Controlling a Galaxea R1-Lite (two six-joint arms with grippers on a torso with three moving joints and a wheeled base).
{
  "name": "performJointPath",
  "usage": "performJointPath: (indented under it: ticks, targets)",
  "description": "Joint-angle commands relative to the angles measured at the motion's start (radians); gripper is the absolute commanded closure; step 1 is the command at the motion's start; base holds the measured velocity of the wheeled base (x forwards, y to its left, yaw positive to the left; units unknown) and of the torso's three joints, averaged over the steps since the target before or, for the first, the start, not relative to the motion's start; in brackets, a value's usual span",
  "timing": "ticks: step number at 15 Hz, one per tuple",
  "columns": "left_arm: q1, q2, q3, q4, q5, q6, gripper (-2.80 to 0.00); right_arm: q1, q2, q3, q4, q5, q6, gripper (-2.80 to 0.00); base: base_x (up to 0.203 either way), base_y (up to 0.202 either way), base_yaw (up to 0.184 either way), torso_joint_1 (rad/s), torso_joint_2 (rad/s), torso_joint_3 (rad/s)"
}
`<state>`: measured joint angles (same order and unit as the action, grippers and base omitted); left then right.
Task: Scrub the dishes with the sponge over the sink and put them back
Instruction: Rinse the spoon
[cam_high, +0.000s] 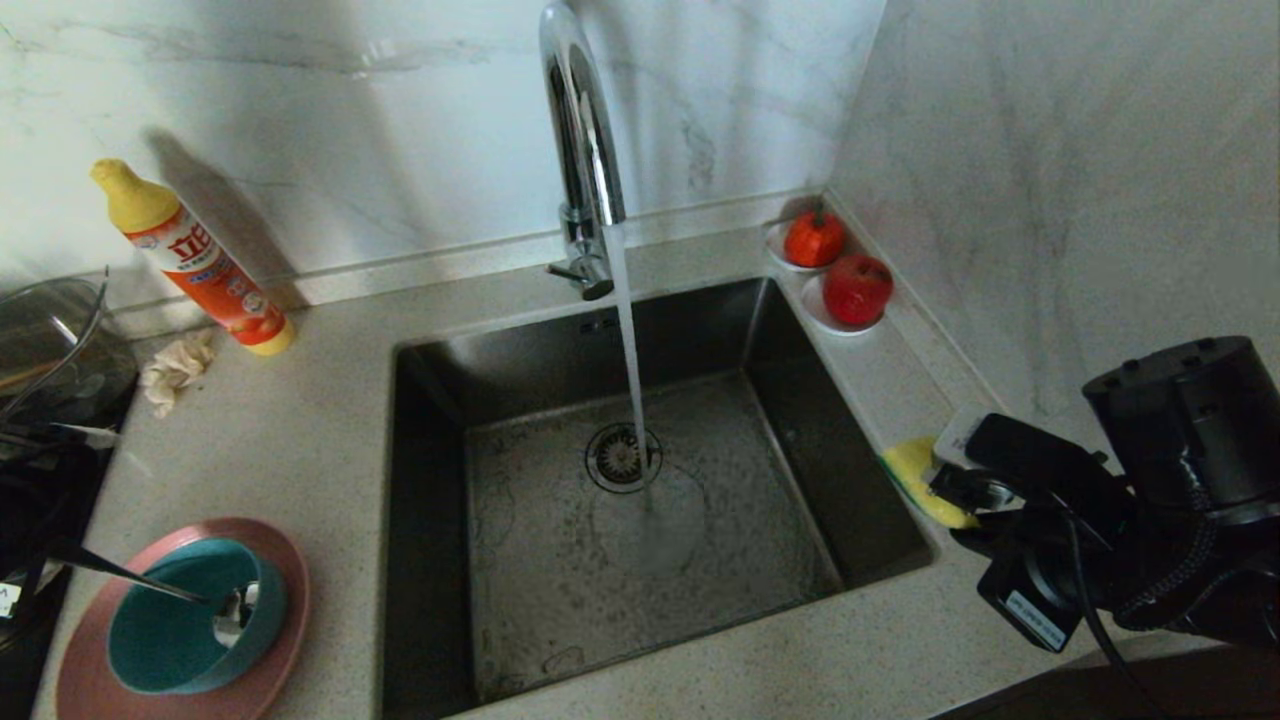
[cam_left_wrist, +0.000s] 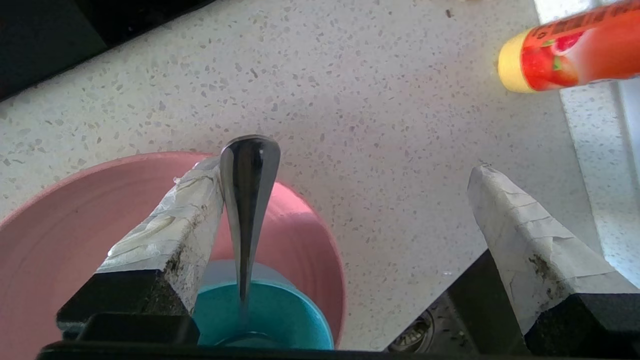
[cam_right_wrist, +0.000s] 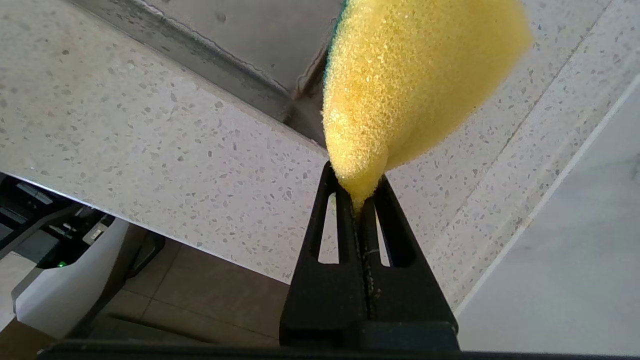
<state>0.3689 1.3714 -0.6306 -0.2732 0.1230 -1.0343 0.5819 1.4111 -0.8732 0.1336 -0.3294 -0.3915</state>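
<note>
At the counter's near left, the pink plate (cam_high: 288, 570) carries the teal bowl (cam_high: 160, 650), and the silver spoon (cam_high: 130, 577) leans in the bowl. In the left wrist view my left gripper (cam_left_wrist: 345, 167) is wide open around the spoon (cam_left_wrist: 247, 190), whose handle stands close beside one taped finger (cam_left_wrist: 170, 235), above the bowl (cam_left_wrist: 280, 320) and plate (cam_left_wrist: 75, 225). My right gripper (cam_right_wrist: 357, 192) is shut on a corner of the yellow sponge (cam_right_wrist: 415, 75), held over the counter at the sink's (cam_high: 430, 480) right rim, where the sponge (cam_high: 915, 475) also shows from the head.
Water runs from the chrome tap (cam_high: 580, 130) onto the drain (cam_high: 622, 457). An orange detergent bottle (cam_high: 200, 265) and a beige rag (cam_high: 178, 368) sit at the back left, a glass pot (cam_high: 50, 350) at the far left. Two saucers with red fruit (cam_high: 855, 290) stand in the back right corner.
</note>
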Motion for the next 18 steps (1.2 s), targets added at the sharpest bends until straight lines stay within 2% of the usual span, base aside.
performJointPath:
  ticks: [1,11,12,13,18]
  targets:
    - [0.001,0.024,0.002,-0.002,0.000,-0.007,-2.80,-0.008,0.000,-0.001,0.000,-0.002,-0.003,0.00,0.000,0.000,0.000,0.000,0.00,0.000]
    - [0.001,0.063,0.002,-0.031,0.000,-0.009,-2.80,-0.011,-0.001,-0.004,0.003,-0.002,-0.003,0.00,0.000,0.000,0.000,0.000,0.00,0.000]
    - [0.001,0.069,0.003,-0.038,0.000,-0.009,-1.00,-0.011,0.000,-0.004,0.002,-0.002,-0.003,0.00,0.000,0.000,0.000,0.000,0.00,0.000]
    - [0.001,0.078,0.003,-0.043,0.001,-0.009,0.00,-0.011,0.000,-0.004,0.003,-0.002,-0.003,0.00,0.000,0.000,0.000,0.000,0.00,0.000]
    - [0.001,0.103,0.000,-0.085,0.003,-0.009,0.00,-0.011,0.002,-0.004,0.001,-0.002,-0.003,0.00,0.000,0.000,0.000,0.000,0.00,0.000]
